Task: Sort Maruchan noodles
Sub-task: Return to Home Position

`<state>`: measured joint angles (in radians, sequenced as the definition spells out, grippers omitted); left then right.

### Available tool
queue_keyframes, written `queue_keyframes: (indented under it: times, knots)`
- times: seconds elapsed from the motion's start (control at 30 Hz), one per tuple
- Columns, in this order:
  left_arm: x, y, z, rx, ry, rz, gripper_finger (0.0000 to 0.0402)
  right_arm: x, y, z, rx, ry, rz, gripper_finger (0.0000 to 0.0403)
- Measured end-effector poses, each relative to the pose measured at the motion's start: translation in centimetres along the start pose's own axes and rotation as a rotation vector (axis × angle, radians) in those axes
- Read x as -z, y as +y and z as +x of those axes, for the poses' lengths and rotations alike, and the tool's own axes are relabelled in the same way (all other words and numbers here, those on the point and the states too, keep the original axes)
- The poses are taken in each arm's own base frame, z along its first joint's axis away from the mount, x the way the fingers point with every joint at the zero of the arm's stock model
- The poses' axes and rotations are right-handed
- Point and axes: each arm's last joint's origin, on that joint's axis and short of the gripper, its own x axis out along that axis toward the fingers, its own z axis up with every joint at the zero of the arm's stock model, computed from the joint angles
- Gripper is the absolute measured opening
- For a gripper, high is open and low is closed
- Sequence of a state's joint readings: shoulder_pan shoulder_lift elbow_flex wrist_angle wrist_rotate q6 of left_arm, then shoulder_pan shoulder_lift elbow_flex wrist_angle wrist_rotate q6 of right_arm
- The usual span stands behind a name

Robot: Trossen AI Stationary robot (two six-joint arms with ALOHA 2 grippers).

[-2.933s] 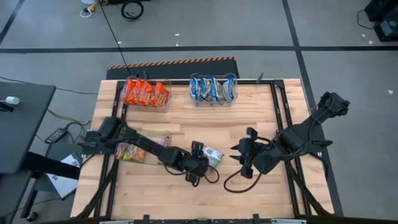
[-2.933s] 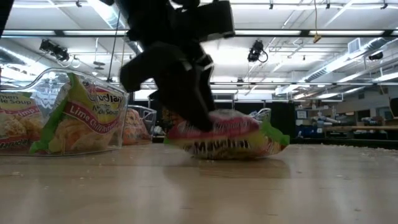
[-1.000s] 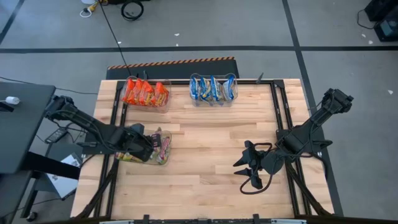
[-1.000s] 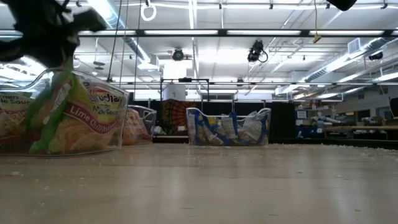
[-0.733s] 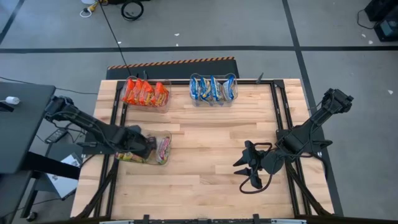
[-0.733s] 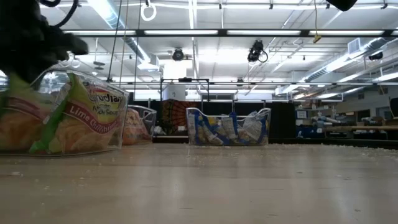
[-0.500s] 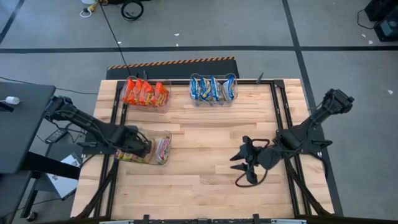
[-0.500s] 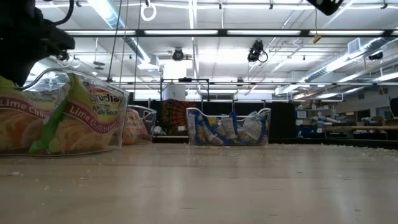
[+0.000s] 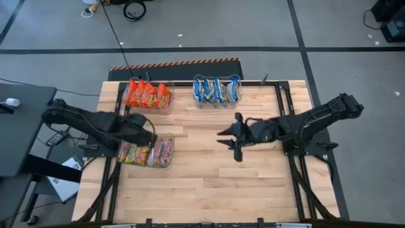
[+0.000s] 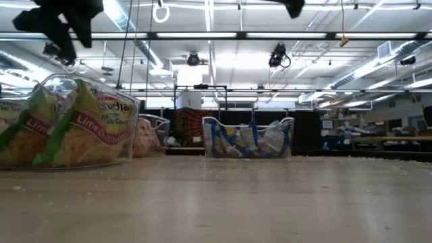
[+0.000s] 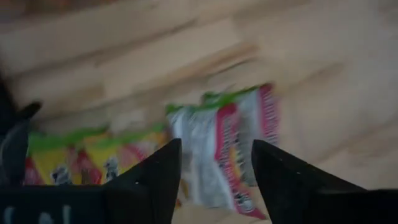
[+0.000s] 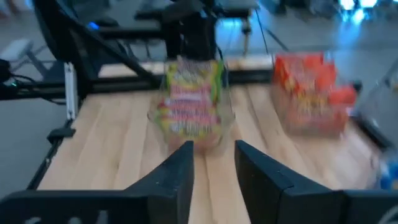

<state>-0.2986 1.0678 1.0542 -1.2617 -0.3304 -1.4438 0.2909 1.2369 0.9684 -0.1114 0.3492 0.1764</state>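
now, the green-and-yellow noodles stand on edge in the near-left bin. they are packed side by side in a row running left to right, their top edges lying roughly near to far and leaning a little. red bands and lime lettering show on the crinkly wrappers. the orange-red noodles stand the same way in the far-left bin, the blue noodles in the far-centre bin. the left tool hangs just above the near-left bin's far edge, fingers apart and empty. the right tool hangs over the middle of the desk, fingers parted, holding nothing.
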Motion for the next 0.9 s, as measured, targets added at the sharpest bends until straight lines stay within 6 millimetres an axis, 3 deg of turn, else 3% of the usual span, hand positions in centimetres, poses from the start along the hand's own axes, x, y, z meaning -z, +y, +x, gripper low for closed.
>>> queue_keyframes:
  times: [0.13,0.3,0.47,0.63,0.9]
  knots:
    - [-1.5,1.0,-2.0,0.14,-0.102,-0.008,0.0169,-1.1,-1.3,0.5,-0.074,-0.078,-0.065,0.0089]
    - [-2.7,2.9,-5.0,0.32,-0.363,0.023,0.009,-2.2,-2.6,0.0,-0.136,-0.143,-0.083,0.0013]
    - [-2.8,6.0,-6.8,0.493,-0.524,0.142,0.0011,-3.3,-3.0,-2.1,-0.148,-0.21,-0.035,0.0012]
    - [-2.0,9.0,-6.3,0.633,-0.618,0.261,0.001,-3.8,-3.3,-3.5,-0.082,-0.254,-0.016,0.0006]
    - [-0.8,9.7,-4.2,0.726,-0.696,0.496,0.0007,-3.8,-3.9,-2.9,0.026,-0.262,0.025,0.0038]
